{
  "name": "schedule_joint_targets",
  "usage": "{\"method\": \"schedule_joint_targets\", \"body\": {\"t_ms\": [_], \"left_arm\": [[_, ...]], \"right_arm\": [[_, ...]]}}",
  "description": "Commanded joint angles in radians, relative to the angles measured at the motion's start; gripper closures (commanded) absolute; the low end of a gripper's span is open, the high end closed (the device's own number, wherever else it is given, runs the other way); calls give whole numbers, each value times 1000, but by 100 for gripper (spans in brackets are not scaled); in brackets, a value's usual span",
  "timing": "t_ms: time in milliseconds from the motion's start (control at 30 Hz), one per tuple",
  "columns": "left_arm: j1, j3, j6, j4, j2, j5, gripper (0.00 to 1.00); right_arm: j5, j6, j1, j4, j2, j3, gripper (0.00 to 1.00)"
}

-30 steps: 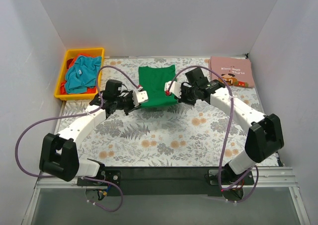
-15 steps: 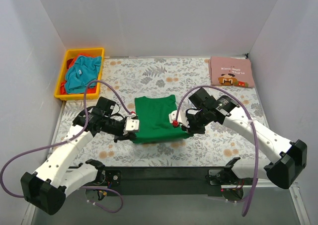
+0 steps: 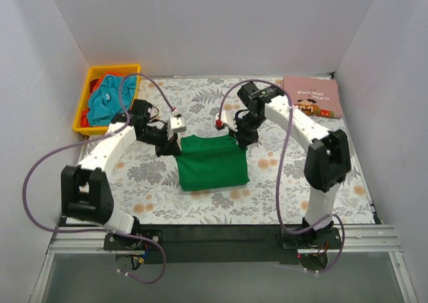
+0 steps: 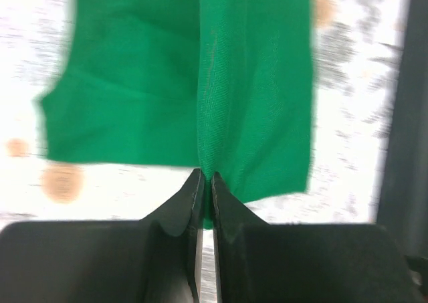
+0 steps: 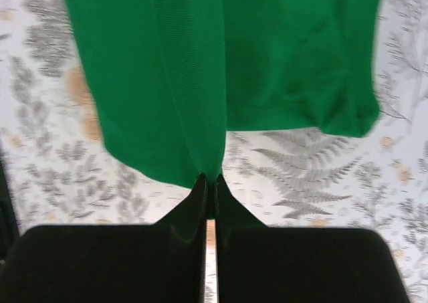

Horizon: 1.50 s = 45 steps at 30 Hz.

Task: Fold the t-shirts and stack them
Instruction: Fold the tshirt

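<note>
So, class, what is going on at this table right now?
Two robot arms are handling one green t-shirt, apparently mid-fold. The left end effector and right end effector are each shut on a pinch of its far edge, while the rest lies on the floral cover. A pink picture book lies at the far right; a teal shirt and a red shirt sit in the yellow bin.

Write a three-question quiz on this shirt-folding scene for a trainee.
1. True or false: the left gripper and the right gripper are each shut on the green t-shirt.
2. Where does the teal t-shirt lie? A in the yellow bin; B on the green t-shirt; C under the right gripper.
3. Fill in: the pink picture book lies at the far ____ corner of the floral table cover.
Key: 1 true; 2 A; 3 right.
</note>
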State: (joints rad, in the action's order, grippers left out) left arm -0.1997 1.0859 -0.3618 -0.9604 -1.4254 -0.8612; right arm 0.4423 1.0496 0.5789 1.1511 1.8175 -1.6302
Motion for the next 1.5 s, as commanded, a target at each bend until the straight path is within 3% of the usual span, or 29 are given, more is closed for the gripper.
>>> {"method": "schedule_joint_targets", "body": {"t_ms": [0, 233, 333, 467, 533, 867, 1000, 1167, 1300, 1400, 1467], "left_arm": [[40, 156, -19, 106, -163, -21, 100], [62, 324, 116, 322, -492, 59, 95], [62, 335, 158, 347, -559, 79, 91], [60, 273, 225, 419, -570, 117, 80], [56, 238, 238, 427, -546, 108, 79], [8, -10, 225, 310, -253, 71, 88], [8, 2, 286, 350, -236, 74, 89], [22, 113, 398, 377, -323, 88, 84], [49, 146, 533, 461, -343, 119, 60], [86, 115, 672, 541, -273, 120, 55], [89, 80, 740, 557, -186, 70, 52]], "right_arm": [[-23, 93, -53, 30, 126, -188, 99], [-71, 99, -88, 19, 509, -460, 99], [-94, 67, -99, -14, 568, -474, 99], [-76, 35, -99, -85, 539, -352, 99], [-74, 20, -97, -111, 499, -294, 97], [29, -43, -91, -119, 209, 13, 98], [35, -80, -93, -117, 192, 17, 90], [36, -204, -140, -119, 250, -150, 74], [44, -336, -209, -125, 301, -314, 36], [122, -453, -272, -133, 269, -353, 38], [198, -540, -306, -146, 218, -265, 42]]}}
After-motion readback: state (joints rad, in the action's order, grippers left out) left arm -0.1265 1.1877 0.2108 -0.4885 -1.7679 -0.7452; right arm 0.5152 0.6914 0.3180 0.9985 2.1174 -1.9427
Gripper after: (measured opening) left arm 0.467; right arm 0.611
